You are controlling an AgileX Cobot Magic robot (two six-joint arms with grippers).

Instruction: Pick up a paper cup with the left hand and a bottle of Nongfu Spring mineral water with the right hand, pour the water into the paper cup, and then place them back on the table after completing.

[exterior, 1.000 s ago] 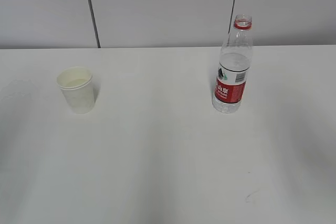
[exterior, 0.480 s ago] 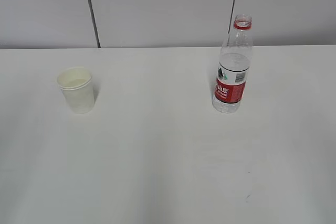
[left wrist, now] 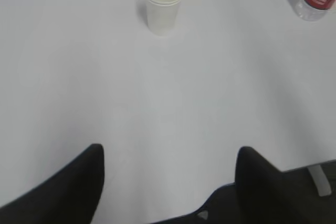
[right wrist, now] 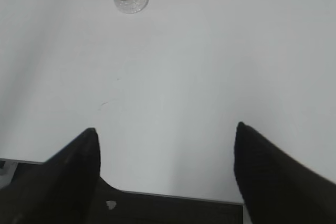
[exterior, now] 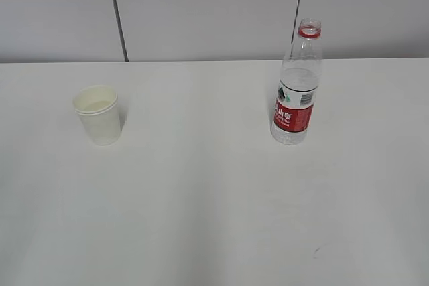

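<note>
Both tools (left wrist: 168, 182) (right wrist: 165, 166) wide open, empty, near tabletop (exterior: 214, 199) edge. Advise centring on cup (exterior: 98, 114) and bottle (exterior: 295, 88) before closing.

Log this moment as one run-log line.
paper cup: upright on table | water bottle: upright, uncapped | left gripper: open, empty | right gripper: open, empty

Cup (exterior: 98, 114) and uncapped bottle (exterior: 295, 92) upright, well apart

Bright even light, faint soft shadows on the white table (exterior: 214, 185), wrist views slightly blurred
</note>
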